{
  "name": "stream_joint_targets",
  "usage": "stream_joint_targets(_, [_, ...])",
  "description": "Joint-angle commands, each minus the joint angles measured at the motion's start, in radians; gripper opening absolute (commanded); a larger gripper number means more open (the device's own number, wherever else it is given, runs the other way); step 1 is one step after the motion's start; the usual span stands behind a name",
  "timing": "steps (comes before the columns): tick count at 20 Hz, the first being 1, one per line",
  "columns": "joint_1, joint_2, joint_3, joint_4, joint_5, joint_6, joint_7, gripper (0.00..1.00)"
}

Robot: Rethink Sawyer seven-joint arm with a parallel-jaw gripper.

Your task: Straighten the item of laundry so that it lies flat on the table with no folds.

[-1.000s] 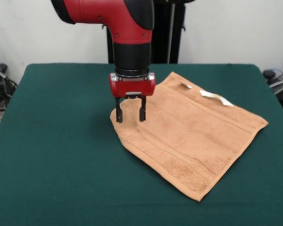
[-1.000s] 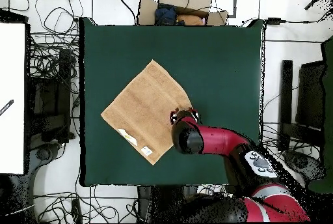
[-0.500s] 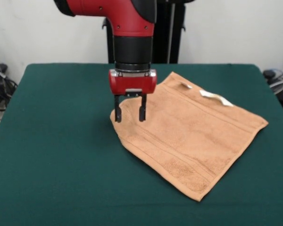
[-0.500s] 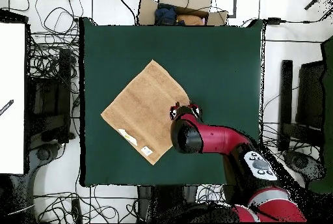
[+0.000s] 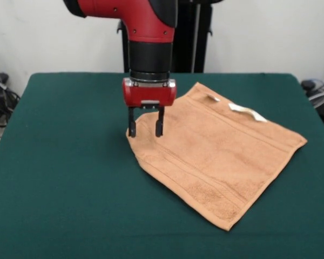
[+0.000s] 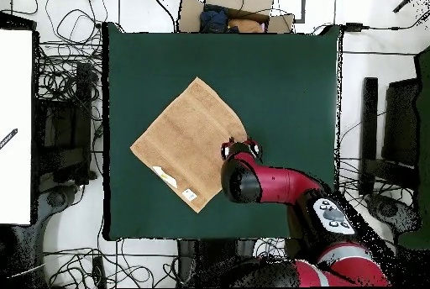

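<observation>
**A:** Where do you see the towel?

**B:** You'll find it right of centre in the front view, spread as a tilted square on the green counter, one corner pointing at the lower edge of the frame and another toward the right edge. In the overhead view the towel sits left of centre on the counter, set like a diamond.

**A:** Does it look flat to you?

**B:** Mostly. You can see its woven bands running straight across it. Along the upper right edge in the front view a white label curls up, and beside it a small bit of the hem looks turned over, though you can't quite be sure from this angle.

**A:** And the pincer?

**B:** The pincer hangs straight down from the red arm at the towel's left corner, upper middle of the frame. Its two dark fingers stand apart with a clear gap, and you'll see nothing held between them. The tips hover right at the cloth's edge. From overhead the pincer is mostly covered by the arm.
</observation>
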Motion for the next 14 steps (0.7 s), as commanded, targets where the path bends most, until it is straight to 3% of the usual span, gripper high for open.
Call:
stream_joint_targets(1, [0.027,0.082,-0.006,0.008,-0.016,-0.058,0.167,1.0])
stream_joint_targets(14, [0.033,0.107,-0.005,-0.013,-0.011,-0.044,0.152,1.0])
